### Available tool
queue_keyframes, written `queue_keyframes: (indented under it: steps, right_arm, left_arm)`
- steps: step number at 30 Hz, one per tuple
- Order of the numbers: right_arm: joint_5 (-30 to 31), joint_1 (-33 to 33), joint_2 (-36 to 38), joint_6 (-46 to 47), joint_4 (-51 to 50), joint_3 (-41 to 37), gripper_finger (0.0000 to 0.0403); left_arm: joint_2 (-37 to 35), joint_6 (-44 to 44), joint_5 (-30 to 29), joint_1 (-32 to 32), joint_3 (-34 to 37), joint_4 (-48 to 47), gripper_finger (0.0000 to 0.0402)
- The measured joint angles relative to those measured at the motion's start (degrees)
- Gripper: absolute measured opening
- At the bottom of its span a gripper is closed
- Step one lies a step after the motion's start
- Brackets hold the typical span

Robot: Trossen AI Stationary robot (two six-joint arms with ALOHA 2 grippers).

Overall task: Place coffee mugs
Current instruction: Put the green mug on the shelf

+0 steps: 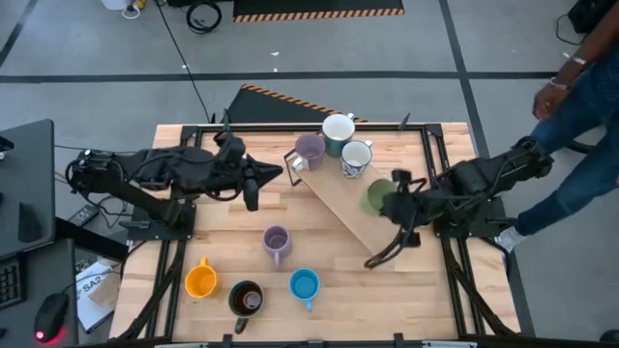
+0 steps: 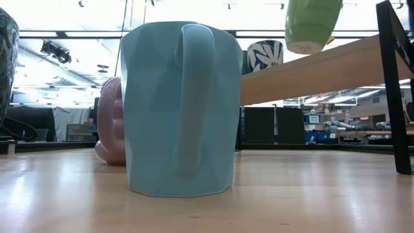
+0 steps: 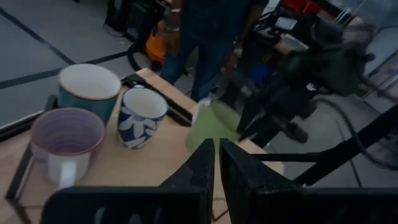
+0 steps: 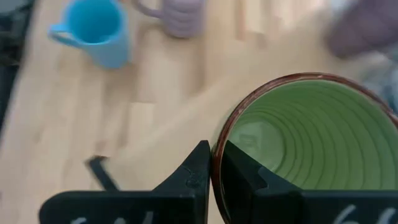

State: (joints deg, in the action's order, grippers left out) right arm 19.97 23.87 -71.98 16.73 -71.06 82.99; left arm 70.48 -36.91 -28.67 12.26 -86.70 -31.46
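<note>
Above table [image 1: 232,242], right fingers [image 4: 214,163] pinch green mug [image 4: 305,137] rim.

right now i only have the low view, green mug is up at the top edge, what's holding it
observer: the right claw is shut on the rim of the green mug, over the wooden board.
operator: how many mugs on that board
observer: three at its far end: a lavender mug, a white mug and a blue-patterned mug.
operator: and the left claw
observer: the left claw is shut and empty, left of the board.
</note>
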Motion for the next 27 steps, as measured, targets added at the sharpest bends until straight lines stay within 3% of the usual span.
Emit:
queue_keyframes:
  steps: [7,13,27]
  right_arm:
    - [-3.64,-9.62,-0.75,6.08,-3.51,1.37,0.0036]
    - [-8.37,-14.32,-4.57,4.64,-3.33,1.35,0.0035]
    - [-12.49,-21.88,-5.69,-1.54,-3.42,1.35,0.0035]
  left_arm:
    - [0.02,0.06,1.46,-2.98,0.0,-0.62,0.003]
    - [0.02,0.03,6.61,-4.89,0.0,-0.62,0.003]
    - [0.02,0.0,6.91,-5.04,0.0,-0.53,0.003]
